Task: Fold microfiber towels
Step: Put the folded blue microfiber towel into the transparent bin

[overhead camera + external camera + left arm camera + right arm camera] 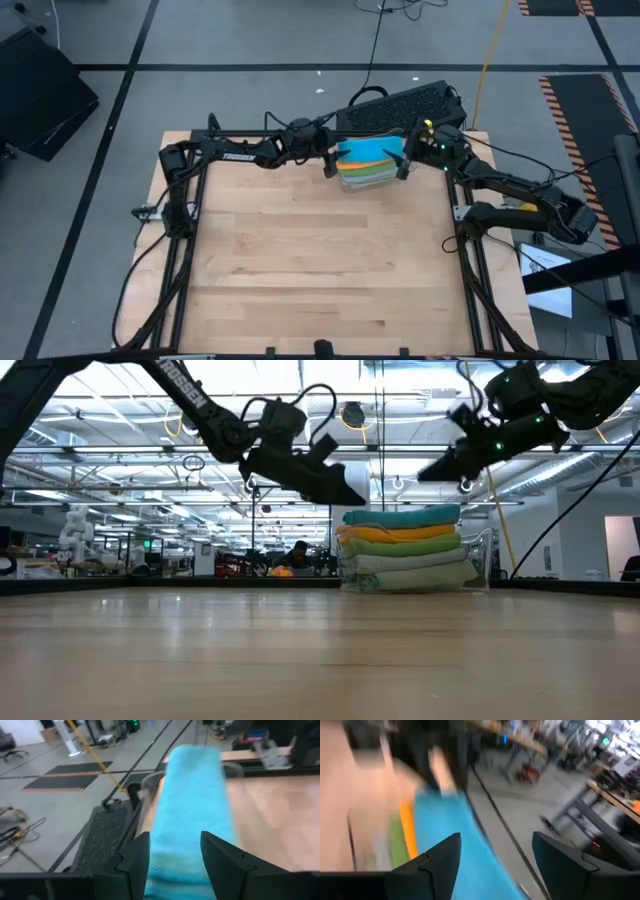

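A stack of folded microfiber towels point(368, 163) sits in a clear plastic bin point(484, 563) at the middle of the table's far edge. A blue towel point(402, 516) lies on top, with orange, green and pale ones point(410, 572) under it. My left gripper point(352, 492) hovers open just above the stack's left end, and the blue towel point(192, 805) shows beyond its fingers. My right gripper point(443, 468) hangs open above the stack's right end, clear of it, with the blue towel point(455, 850) below its fingers.
The bare wooden table top point(320, 260) stretches from the bin to the near edge. A black keyboard-like slab point(400, 105) lies on the floor just beyond the far edge, with cables around it. The arms' frame rails point(185, 250) run along both table sides.
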